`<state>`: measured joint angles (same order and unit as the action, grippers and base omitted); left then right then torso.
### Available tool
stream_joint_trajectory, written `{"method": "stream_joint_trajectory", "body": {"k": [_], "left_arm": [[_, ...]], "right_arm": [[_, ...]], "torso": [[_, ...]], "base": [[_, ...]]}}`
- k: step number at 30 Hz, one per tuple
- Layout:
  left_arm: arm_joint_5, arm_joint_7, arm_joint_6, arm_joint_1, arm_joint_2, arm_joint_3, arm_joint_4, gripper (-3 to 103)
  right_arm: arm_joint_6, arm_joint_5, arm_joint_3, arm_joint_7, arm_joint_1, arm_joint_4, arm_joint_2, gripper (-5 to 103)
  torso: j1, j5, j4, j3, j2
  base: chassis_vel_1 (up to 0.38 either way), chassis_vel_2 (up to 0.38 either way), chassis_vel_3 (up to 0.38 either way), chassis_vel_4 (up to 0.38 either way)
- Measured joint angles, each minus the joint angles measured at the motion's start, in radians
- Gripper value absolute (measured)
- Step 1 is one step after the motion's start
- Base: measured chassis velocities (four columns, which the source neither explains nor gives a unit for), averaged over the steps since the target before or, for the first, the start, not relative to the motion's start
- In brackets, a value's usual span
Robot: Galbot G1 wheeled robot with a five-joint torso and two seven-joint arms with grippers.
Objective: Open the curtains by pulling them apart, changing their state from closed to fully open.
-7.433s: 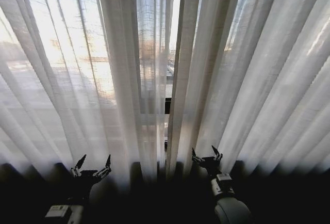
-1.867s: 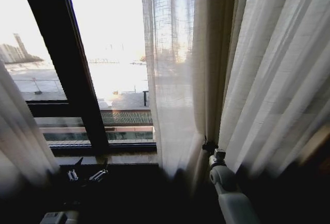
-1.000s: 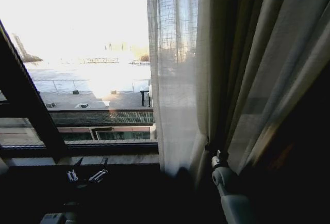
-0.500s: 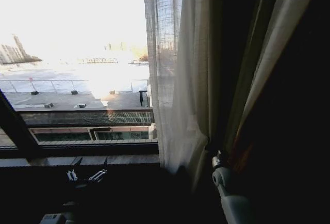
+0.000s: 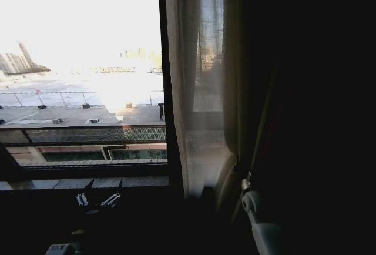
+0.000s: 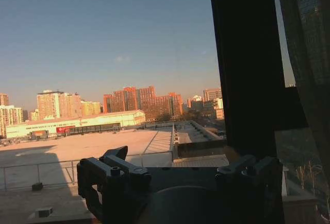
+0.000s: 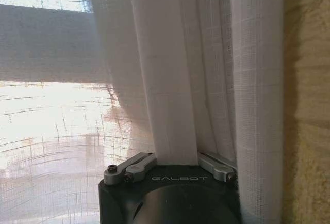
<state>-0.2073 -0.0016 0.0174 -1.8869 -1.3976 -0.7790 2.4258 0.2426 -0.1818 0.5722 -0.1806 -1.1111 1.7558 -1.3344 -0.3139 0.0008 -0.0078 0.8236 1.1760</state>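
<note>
The right gripper [image 7: 175, 166] pinches 1 vertical pleat of the sheer curtain [image 5: 202, 90], which rises straight above it; the left gripper [image 5: 98, 199] idles open, well apart.

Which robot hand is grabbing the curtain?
The right gripper: a fold of the sheer white curtain runs between its fingers. The left gripper hangs low by the bare window, open, holding nothing.

The left end effector [image 5: 98, 199] sat low at about seven o'clock, fingers spread and holding nothing. The right end effector [image 7: 172, 161], at five o'clock, arm reaching up, apparently pinched a fold of the curtains [image 7: 170, 79].
</note>
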Motion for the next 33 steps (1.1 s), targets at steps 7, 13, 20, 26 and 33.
{"method": "stream_joint_trajectory", "body": {"k": [7, 13, 20, 26, 33], "left_arm": [[-0.001, -0.001, 0.001, 0.002, 0.002, 0.0, -0.001, 100], [-0.002, -0.001, 0.001, 0.003, 0.003, 0.001, -0.002, 100], [-0.003, -0.001, 0.002, 0.004, 0.001, 0.002, -0.004, 100], [-0.004, -0.002, 0.003, 0.004, 0.0, 0.0, -0.005, 100], [-0.007, -0.002, 0.008, 0.002, -0.001, -0.003, -0.008, 100]], "right_arm": [[0.004, -0.018, 0.039, -0.049, 0.02, -0.03, 0.006, 0], [0.014, -0.034, 0.097, -0.096, 0.049, -0.07, 0.026, 0], [0.037, -0.064, 0.16, -0.173, 0.09, -0.137, 0.044, 0], [0.037, -0.067, 0.172, -0.221, 0.113, -0.17, 0.044, 0], [0.044, -0.067, 0.151, -0.204, 0.081, -0.122, 0.036, 8]], "torso": [[0.0, -0.0012, 0.0006, 0.0, 0.0], [0.0, -0.0004, 0.0003, 0.0, 0.0], [0.0, -0.0006, 0.0002, 0.0, 0.0], [0.0, -0.0007, 0.0002, 0.0, 0.0], [0.0, -0.0003, -0.0001, 0.0, 0.0]], "base": [[0.02, 0.026, -0.016, -0.026], [0.017, 0.02, -0.013, -0.024], [0.0, 0.0, 0.0, 0.0], [0.0, 0.0, 0.0, 0.0], [0.0, 0.0, 0.0, 0.0]]}}
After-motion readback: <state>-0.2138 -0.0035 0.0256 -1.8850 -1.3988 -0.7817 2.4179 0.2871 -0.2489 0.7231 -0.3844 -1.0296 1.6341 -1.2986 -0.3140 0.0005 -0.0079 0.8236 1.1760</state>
